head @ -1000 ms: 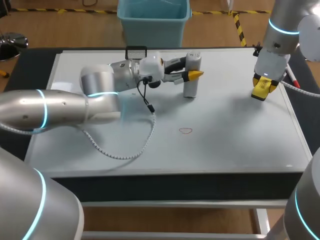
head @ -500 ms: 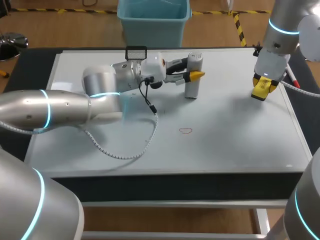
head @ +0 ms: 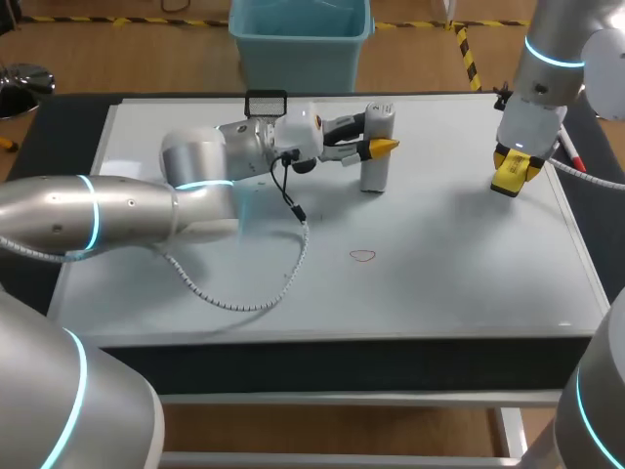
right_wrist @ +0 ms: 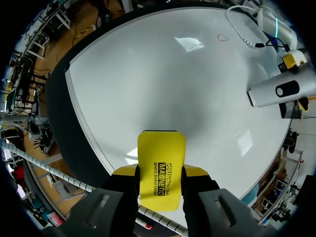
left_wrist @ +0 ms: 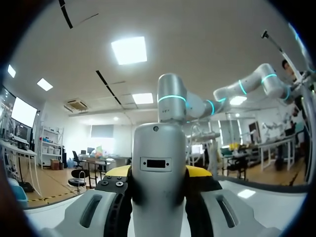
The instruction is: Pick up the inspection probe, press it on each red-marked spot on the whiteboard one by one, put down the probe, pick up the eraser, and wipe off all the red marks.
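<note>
One red mark point(head: 363, 256) was observed on the whiteboard point(head: 469, 283). The probe point(head: 374, 171) was clamped upright by the left gripper point(left_wrist: 158, 174) near the far edge, the eraser point(right_wrist: 161, 153) by the right gripper point(right_wrist: 160, 171). Holding the probe was judged current

I watch my left arm point(head: 195, 168) creep a little toward the right across the tabletop point(head: 459, 283), its pincer point(head: 376, 133) taking the upright inspection probe point(head: 374, 172) clamped in it a touch that way, all of that shift falling in the first half-second.
</note>
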{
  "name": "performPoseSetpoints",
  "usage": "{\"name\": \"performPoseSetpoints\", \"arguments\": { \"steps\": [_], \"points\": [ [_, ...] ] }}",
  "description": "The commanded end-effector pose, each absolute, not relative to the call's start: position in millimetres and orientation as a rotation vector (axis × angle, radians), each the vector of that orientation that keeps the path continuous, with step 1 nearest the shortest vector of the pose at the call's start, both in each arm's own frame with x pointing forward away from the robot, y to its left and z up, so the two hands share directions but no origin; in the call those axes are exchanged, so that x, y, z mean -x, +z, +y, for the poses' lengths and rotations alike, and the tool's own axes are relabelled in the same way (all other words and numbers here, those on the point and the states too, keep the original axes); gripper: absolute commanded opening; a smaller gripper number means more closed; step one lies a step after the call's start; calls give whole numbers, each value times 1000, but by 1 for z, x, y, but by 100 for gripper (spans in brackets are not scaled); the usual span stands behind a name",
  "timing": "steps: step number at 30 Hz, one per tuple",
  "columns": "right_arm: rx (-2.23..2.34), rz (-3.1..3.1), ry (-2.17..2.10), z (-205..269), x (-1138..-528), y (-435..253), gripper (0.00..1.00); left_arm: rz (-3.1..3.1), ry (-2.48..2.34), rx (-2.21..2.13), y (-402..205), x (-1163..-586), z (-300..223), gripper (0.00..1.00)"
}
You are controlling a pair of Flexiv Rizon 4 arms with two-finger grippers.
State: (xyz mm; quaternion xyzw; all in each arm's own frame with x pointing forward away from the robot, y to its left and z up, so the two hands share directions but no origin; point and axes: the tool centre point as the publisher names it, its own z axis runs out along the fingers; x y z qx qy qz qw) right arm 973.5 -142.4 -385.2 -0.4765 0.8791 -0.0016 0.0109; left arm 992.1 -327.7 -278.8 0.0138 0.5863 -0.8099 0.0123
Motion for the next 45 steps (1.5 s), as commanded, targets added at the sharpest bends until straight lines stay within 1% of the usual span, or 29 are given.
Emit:
{"name": "performPoseSetpoints", "arguments": {
  "steps": [1, 10, 15, 20, 29, 45],
  "points": [
    [1491, 2743, -6, -143, -974, -385, 0, 1825, -2530, -49, -283, -994, -328, 0],
    [1491, 2743, -6, -143, -974, -385, 0, 1830, -2525, -58, -280, -994, -327, 0],
    [1491, 2743, -6, -143, -974, -385, 0, 1807, -2540, -74, -264, -989, -324, 0],
    [1491, 2743, -6, -143, -974, -385, 0, 1764, -2570, -93, -246, -985, -310, 0],
    [1491, 2743, -6, -143, -974, -385, 0, 1735, -2537, -104, -225, -974, -270, 0],
    [1491, 2743, -6, -143, -974, -385, 0, 1716, -2468, -8, -224, -965, -188, 0]
  ]
}}
